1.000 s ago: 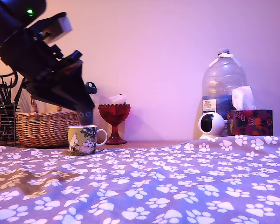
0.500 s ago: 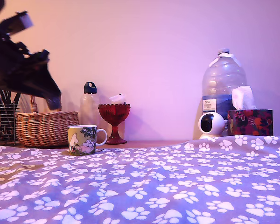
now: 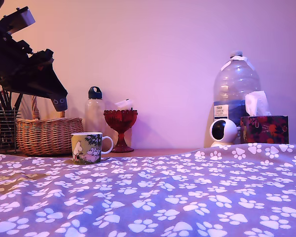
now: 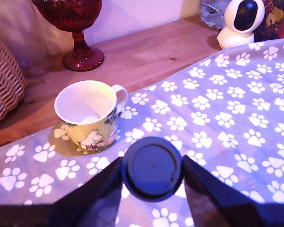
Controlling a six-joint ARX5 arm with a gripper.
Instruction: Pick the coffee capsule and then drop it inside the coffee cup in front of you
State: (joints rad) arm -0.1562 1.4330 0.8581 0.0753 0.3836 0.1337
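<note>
Wrist view showing gripper [image 4: 152,176] pinching coffee capsule [image 4: 152,174] between both dark fingers [image 4: 204,191], round face toward camera. Coffee cup [image 4: 87,113] standing upright beyond claw and off to one side, mouth open and empty, handle pointing toward claw side. Exterior view showing arm raised high, gripper [image 3: 58,102] well above cup [image 3: 87,147] and toward exterior view's left. Judgement: carrying step in hand; capsule already lifted out of cup and carried away from it, avoiding red goblet [image 4: 75,33] and basket [image 4: 4,82] just behind.
</note>
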